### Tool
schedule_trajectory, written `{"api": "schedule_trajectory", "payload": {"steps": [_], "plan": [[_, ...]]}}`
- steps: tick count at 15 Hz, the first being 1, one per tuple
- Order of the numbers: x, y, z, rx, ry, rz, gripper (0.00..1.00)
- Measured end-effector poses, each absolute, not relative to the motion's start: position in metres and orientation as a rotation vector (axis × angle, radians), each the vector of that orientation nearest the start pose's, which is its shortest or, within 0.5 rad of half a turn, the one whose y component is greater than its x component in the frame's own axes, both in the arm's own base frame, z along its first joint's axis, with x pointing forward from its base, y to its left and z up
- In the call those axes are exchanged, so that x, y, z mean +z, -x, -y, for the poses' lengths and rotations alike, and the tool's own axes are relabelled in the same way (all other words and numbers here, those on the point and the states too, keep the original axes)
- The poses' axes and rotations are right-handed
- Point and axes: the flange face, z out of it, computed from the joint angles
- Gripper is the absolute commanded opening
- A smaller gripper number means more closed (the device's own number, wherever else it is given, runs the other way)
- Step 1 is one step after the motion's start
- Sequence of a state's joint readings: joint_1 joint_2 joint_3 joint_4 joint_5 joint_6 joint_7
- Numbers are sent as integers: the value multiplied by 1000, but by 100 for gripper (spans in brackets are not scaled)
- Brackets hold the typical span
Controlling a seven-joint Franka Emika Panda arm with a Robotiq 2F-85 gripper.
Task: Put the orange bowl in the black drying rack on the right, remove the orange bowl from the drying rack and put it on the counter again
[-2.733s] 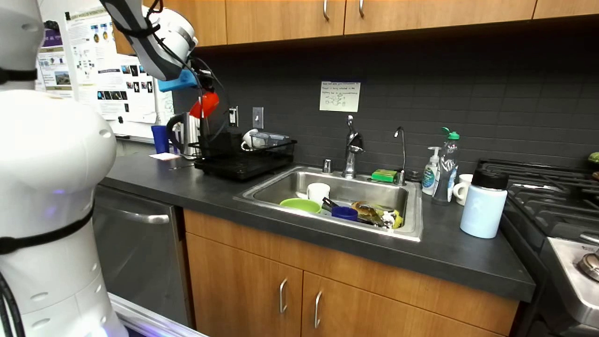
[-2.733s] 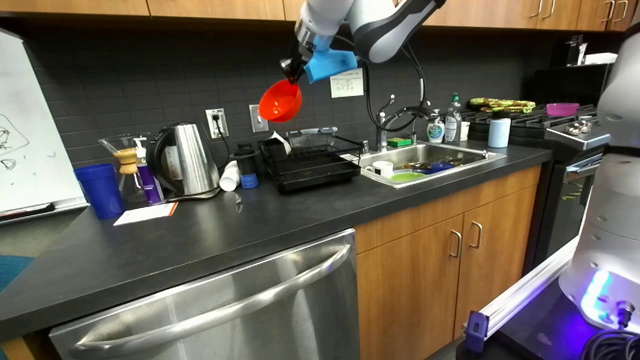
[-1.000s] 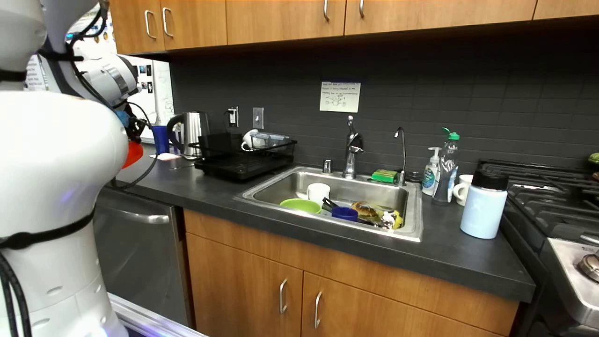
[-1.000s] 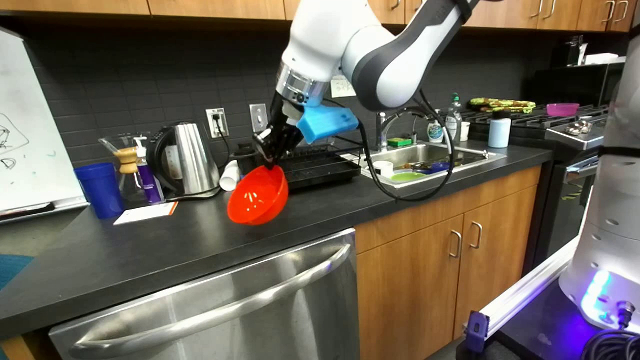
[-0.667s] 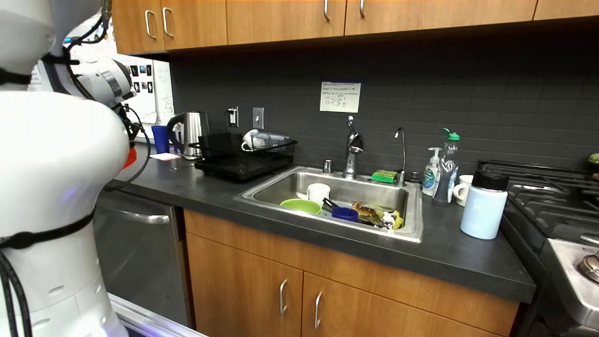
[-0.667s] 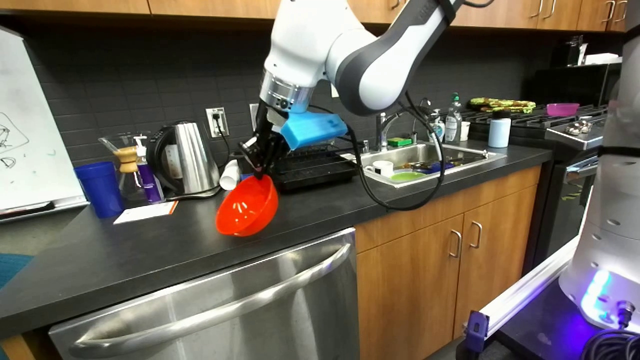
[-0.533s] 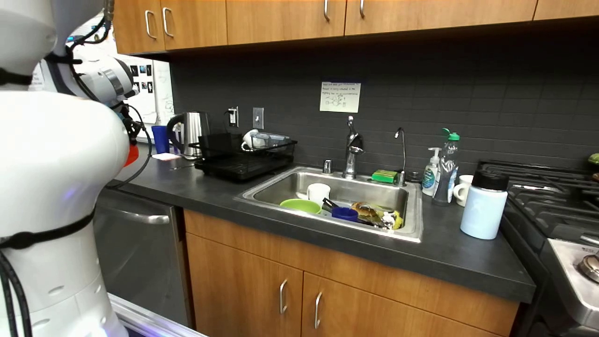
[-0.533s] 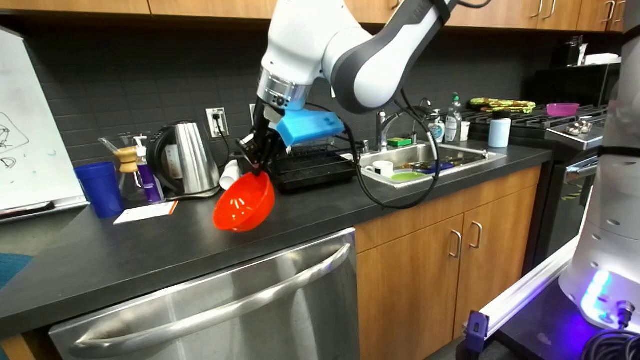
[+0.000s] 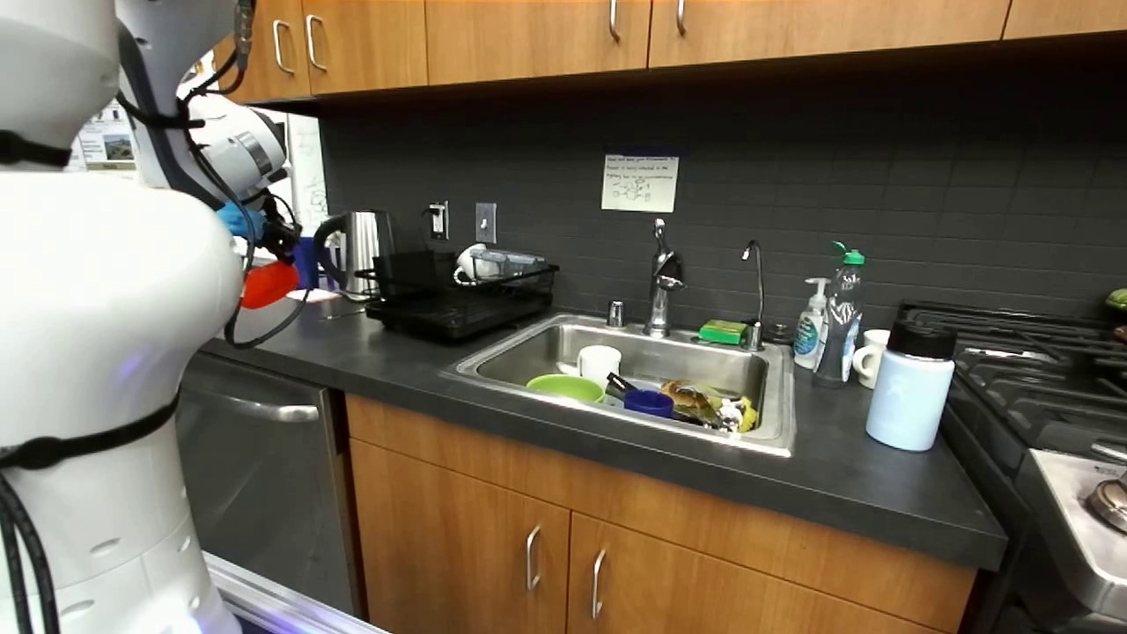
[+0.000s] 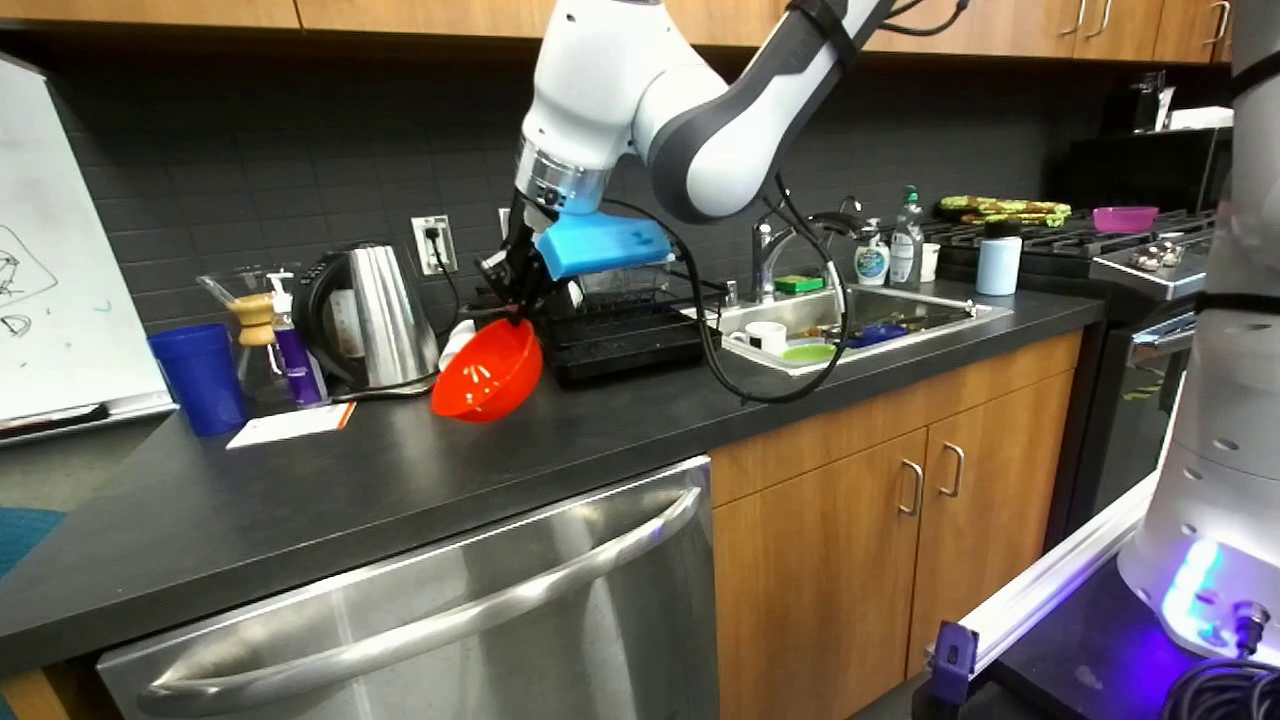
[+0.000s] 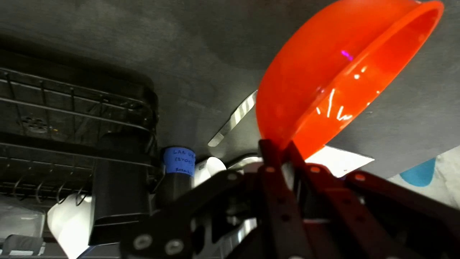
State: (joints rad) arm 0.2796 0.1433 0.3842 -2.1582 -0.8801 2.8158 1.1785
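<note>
My gripper (image 11: 279, 148) is shut on the rim of the orange bowl (image 11: 298, 79), which hangs tilted from the fingertips. In an exterior view the bowl (image 10: 488, 372) is held above the dark counter (image 10: 400, 510), its inside turned toward that camera. The arm's white body partly covers the bowl (image 9: 269, 283) in an exterior view. The black drying rack (image 10: 630, 345) stands on the counter just right of the bowl and behind it; the bowl is outside it. In the wrist view the rack (image 11: 72, 115) lies at the left, apart from the bowl.
A steel kettle (image 10: 390, 320), a blue cup (image 10: 200, 385) and a white card (image 10: 290, 427) stand or lie left of the bowl. A metal utensil (image 11: 233, 120) lies on the counter below. The rack holds a white mug (image 9: 475, 262). Beyond it is the sink (image 9: 777, 387).
The held bowl has come down from high above the rack to low over the counter, left of the rack. In the last half second it has risen slightly and moved back toward the wall.
</note>
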Motion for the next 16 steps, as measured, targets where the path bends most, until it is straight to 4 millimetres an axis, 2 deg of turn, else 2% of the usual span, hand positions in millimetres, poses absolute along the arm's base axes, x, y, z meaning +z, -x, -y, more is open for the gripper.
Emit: {"api": "schedule_trajectory", "payload": {"steps": [1, 2, 5, 12, 16], "plan": [[381, -445, -384, -968, 2841, 331, 35], [378, -449, -382, -982, 2845, 334, 35], [372, -455, -380, -1008, 2850, 364, 51], [363, -456, -382, -1006, 2859, 388, 98], [359, -462, -379, -1002, 2881, 360, 100]]}}
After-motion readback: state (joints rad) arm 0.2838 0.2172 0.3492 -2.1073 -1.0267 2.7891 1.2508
